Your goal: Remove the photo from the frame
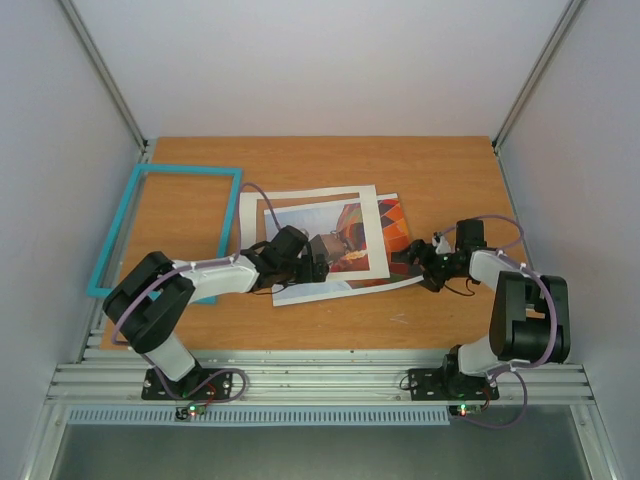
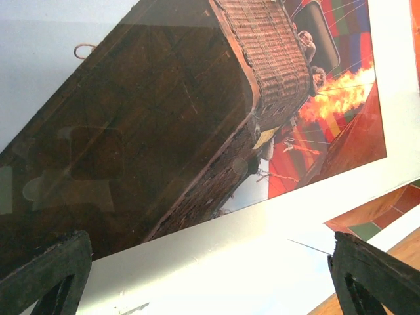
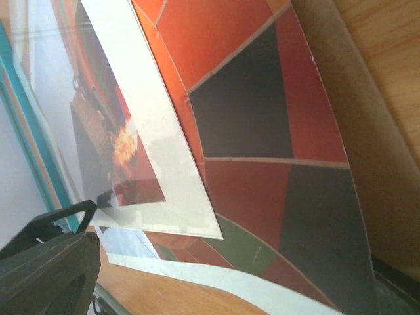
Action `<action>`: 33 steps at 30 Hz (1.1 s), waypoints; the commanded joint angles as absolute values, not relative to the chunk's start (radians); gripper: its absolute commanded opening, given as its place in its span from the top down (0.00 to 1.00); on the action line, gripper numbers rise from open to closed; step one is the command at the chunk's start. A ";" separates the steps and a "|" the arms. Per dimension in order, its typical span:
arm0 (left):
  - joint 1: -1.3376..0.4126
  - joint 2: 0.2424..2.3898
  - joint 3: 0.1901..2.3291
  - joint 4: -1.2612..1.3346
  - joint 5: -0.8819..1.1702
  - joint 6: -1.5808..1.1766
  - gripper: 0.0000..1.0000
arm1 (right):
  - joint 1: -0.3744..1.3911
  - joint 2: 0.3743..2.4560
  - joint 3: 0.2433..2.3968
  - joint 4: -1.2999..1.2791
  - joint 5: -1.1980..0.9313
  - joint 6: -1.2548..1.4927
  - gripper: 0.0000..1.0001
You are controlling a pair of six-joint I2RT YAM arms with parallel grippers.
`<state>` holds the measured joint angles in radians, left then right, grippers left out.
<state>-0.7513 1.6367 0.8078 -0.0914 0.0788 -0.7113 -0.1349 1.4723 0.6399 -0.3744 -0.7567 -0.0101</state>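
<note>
Photo (image 1: 393,226) judged out of the frame (image 1: 188,170), lying on the counter (image 1: 300,152) under a white mat (image 1: 310,198).
The left tool (image 1: 325,250) is held wide open above it; the right tool (image 1: 422,262) is open by its edge. Sliding the mat off is called for next.

You can read no text, label, brand or number: none on the photo (image 1: 350,222), none on the frame (image 1: 190,171) at nine o'clock.

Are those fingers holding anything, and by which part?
Nothing is held. Left fingers stand open above the photo; right fingers stand open by its edge.
</note>
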 commanded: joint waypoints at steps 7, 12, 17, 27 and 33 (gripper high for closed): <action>-0.738 1.619 0.745 -0.180 0.140 -0.748 0.01 | -0.140 1.575 0.643 -0.234 -0.775 0.053 0.13; -0.738 1.607 0.743 -0.183 0.138 -0.743 0.01 | -0.146 1.624 0.678 -0.212 -0.797 0.046 0.16; -0.737 1.601 0.740 -0.188 0.139 -0.739 0.01 | -0.157 1.654 0.708 -0.202 -0.823 0.024 0.18; -0.737 1.586 0.734 -0.198 0.139 -0.730 0.01 | -0.182 1.708 0.762 -0.212 -0.861 -0.017 0.25; -0.737 1.571 0.729 -0.202 0.140 -0.727 0.01 | -0.182 1.761 0.820 -0.252 -0.903 -0.062 0.30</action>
<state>-0.7406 1.5799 0.7643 -0.1169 0.1265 -0.7254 -0.1738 1.7248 0.7849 -0.2188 -0.9031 -0.0063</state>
